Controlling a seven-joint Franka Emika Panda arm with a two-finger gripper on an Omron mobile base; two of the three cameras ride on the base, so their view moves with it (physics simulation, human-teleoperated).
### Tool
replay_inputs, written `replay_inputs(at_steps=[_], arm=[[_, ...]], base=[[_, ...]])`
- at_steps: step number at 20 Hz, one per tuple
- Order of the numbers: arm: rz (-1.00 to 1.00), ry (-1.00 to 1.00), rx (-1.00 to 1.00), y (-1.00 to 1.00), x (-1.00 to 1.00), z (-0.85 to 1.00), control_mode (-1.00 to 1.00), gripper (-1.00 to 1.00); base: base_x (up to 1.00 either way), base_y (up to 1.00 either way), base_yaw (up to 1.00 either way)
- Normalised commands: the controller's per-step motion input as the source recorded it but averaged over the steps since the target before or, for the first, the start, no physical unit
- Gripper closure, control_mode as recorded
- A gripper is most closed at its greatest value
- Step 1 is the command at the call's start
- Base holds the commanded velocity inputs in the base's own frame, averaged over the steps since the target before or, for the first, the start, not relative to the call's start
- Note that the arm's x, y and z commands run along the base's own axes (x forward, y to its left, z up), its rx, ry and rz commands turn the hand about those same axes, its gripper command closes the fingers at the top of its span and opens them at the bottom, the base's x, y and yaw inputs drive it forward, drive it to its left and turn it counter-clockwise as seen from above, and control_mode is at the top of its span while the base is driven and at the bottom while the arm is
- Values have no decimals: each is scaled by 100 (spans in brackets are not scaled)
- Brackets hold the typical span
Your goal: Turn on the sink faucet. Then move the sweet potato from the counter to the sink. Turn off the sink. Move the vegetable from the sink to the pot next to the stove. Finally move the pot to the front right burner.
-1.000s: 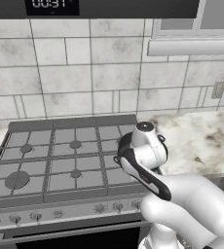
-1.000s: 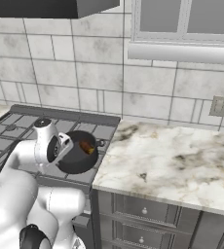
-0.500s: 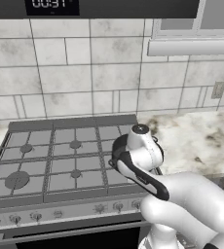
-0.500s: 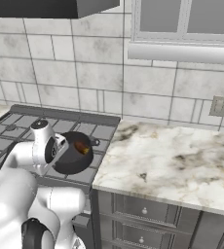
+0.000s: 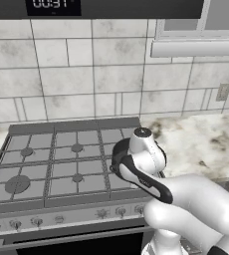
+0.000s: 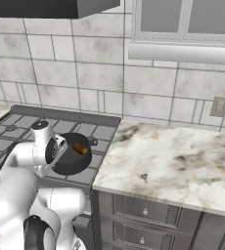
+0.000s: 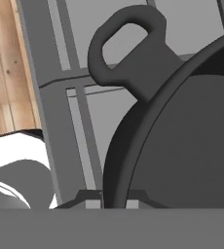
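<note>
The pot (image 6: 71,155), dark and round, sits over the right side of the stove (image 5: 61,164), near the edge where the stove meets the counter (image 6: 173,163). In the right base view the sweet potato (image 6: 79,148) lies inside it, a reddish-brown lump against the far inner wall. A small looped handle (image 7: 133,51) sticks out from the pot's rim, seen close up in the hand view with the grey grate bars behind it.

The stove is a grey gas cooktop with grid grates, round burners and a row of small knobs (image 5: 61,219) along its front. To its right runs the pale marble counter with brown-grey veins, over dark drawer fronts (image 6: 144,217). Pale tiles (image 5: 86,84) cover the wall behind, with an outlet (image 6: 218,106) above the counter and a cabinet (image 6: 188,22) higher up.

The gripper (image 7: 107,197) is clenched on the pot's rim, one dark finger tip on each side of the wall, a little way along the rim from the looped handle. The white arm (image 5: 186,199) bends over the stove's right front corner.
</note>
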Motion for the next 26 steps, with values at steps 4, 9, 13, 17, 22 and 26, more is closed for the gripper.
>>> replay_inputs(at_steps=[4,9,13,17,22,26], arm=[[5,0,0,0,0,-10,-100,100],[3,1,0,0,0,-14,-100,100],[2,2,0,0,1,-14,-100,100],[2,0,0,0,3,-14,-100,100],[2,0,0,0,6,-15,-100,100],[2,0,0,0,10,-12,-100,100]], base=[[0,0,0],[0,0,0],[0,0,0],[0,0,0],[0,0,0],[0,0,0]])
